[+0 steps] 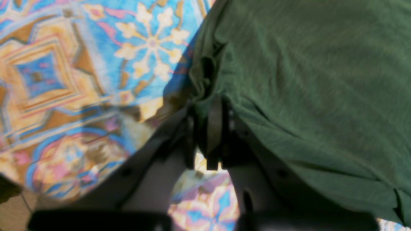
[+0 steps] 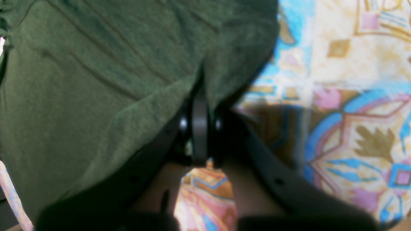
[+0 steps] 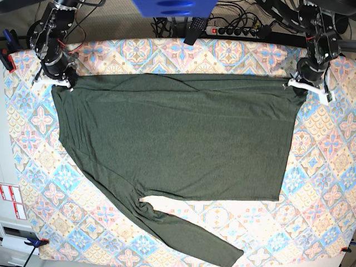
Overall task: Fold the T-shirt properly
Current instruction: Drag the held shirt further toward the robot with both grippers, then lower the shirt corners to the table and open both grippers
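The dark olive-green T-shirt [image 3: 178, 139] lies spread flat across the patterned cloth, one long sleeve [image 3: 189, 233] trailing toward the front edge. At the shirt's far right corner in the base view, my left gripper [image 3: 296, 84] is shut on a bunched fold of its fabric [image 1: 205, 80]. My right gripper [image 3: 65, 83] holds the far left corner. In the right wrist view its fingers [image 2: 199, 122] are pinched on the shirt's edge [image 2: 205, 73]. The far edge of the shirt runs straight between the two grippers.
A tablecloth [image 3: 317, 183] with blue, pink and tan tiles covers the table. A power strip [image 3: 239, 30] and cables lie behind the far edge, beside a blue object [image 3: 172, 6]. Clamps [image 3: 5, 55] sit at the table's left edge.
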`<state>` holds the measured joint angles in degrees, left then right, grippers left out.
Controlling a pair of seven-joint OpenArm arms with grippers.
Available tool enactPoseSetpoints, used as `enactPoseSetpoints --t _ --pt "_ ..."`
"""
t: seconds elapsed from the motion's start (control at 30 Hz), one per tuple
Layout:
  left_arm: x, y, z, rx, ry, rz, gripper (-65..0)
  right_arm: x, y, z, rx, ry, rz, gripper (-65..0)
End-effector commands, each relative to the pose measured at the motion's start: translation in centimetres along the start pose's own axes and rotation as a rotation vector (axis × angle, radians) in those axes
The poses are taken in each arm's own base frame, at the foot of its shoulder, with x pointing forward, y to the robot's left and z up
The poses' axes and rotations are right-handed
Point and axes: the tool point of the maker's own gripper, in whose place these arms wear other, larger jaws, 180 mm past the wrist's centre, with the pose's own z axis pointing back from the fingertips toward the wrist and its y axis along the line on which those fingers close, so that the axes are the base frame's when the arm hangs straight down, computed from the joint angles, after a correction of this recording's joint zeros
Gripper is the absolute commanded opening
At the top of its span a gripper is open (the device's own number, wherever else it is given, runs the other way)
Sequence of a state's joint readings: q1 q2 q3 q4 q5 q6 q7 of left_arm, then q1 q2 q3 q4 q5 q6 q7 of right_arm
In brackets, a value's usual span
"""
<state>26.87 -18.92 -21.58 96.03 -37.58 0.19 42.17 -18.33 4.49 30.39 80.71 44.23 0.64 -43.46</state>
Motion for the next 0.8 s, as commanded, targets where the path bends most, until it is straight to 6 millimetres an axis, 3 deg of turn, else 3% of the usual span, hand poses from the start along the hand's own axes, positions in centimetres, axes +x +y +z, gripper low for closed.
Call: enactPoseSetpoints --t 0.0,0.5,0.77 --pt "0.9 0.2 0.7 0.002 -0.033 -0.024 -65.0 0.4 -1.0 0.5 -0.033 -0.004 0.014 -65.0" --pt "-3.7 3.5 3.4 0.072 0.066 -0.044 -65.0 -1.9 -4.5 1.9 -0.103 0.044 0.02 -65.0" --pt "-4.2 3.8 3.5 0.08 0.079 -0.045 -65.0 -2.2 -4.9 2.2 -0.113 0.051 0.021 -65.0"
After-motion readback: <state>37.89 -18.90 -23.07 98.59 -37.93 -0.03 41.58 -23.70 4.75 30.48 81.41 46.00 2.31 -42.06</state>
